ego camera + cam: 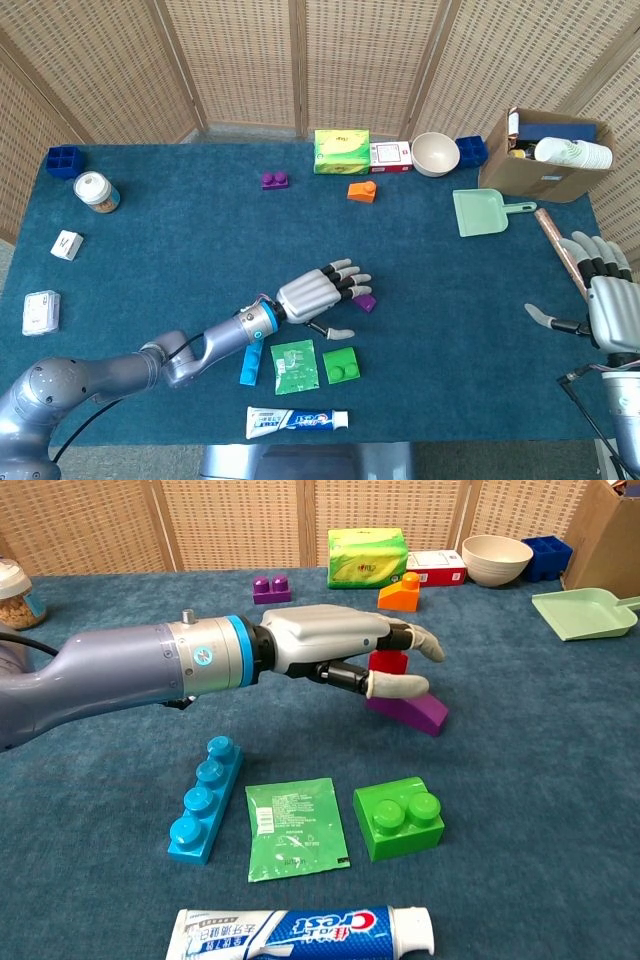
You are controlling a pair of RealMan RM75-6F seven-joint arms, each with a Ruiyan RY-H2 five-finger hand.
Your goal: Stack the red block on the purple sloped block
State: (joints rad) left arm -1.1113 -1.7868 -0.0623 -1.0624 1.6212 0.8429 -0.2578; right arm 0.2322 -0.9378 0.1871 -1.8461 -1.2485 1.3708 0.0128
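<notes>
The purple sloped block (pixel 412 709) lies on the blue cloth, seen in the head view as purple sloped block (pixel 366 301). The red block (pixel 386 663) stands on its high end. My left hand (pixel 340 648) reaches in from the left and holds the red block, fingers over its top and far side, thumb across its near lower edge. In the head view the left hand (pixel 318 292) hides the red block. My right hand (pixel 605 300) hovers at the table's right edge, fingers spread, holding nothing.
Near the front lie a green block (pixel 398 818), a green sachet (pixel 295 828), a long blue block (pixel 205 798) and a toothpaste tube (pixel 300 932). Farther back are an orange block (pixel 400 590), a small purple block (pixel 271 587), a bowl (pixel 435 153), a dustpan (pixel 480 211) and a cardboard box (pixel 545 160).
</notes>
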